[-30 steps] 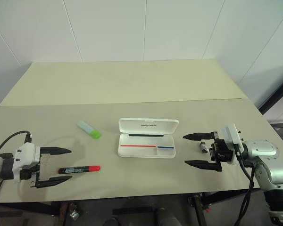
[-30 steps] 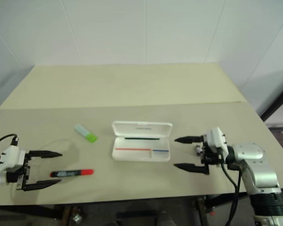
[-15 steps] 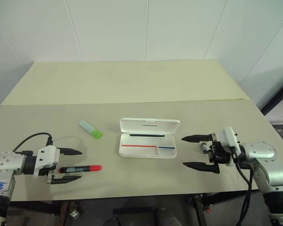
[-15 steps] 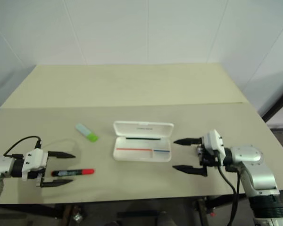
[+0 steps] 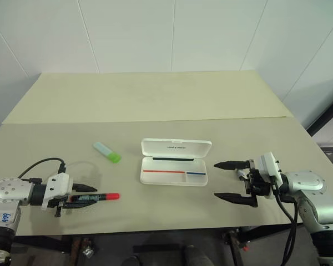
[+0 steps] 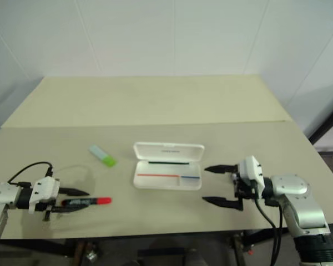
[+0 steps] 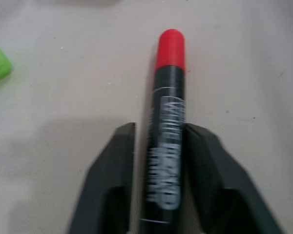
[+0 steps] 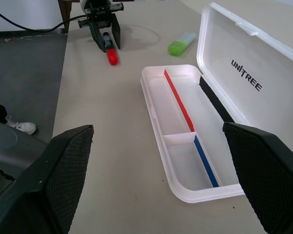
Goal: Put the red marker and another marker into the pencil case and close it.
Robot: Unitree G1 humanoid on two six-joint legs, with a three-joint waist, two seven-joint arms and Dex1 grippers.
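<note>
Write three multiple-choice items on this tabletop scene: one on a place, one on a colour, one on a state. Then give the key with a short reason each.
1. Where does the green-capped marker lie?
A. inside the pencil case
B. on the table, on the robot's left of the pencil case
C. in the right claw

2. What colour is the cap of the marker between the left claw's fingers?
A. red
B. blue
C. yellow

3. In what state is the pencil case?
A. shut
B. open with a marker inside
C. open with nothing in its tray

Key:
1 B, it rests on the table apart from the case.
2 A, the left wrist view shows the red marker with the left claw closed in on its barrel.
3 C, the lid stands up and the tray is bare; the right claw is open beside it.
</note>
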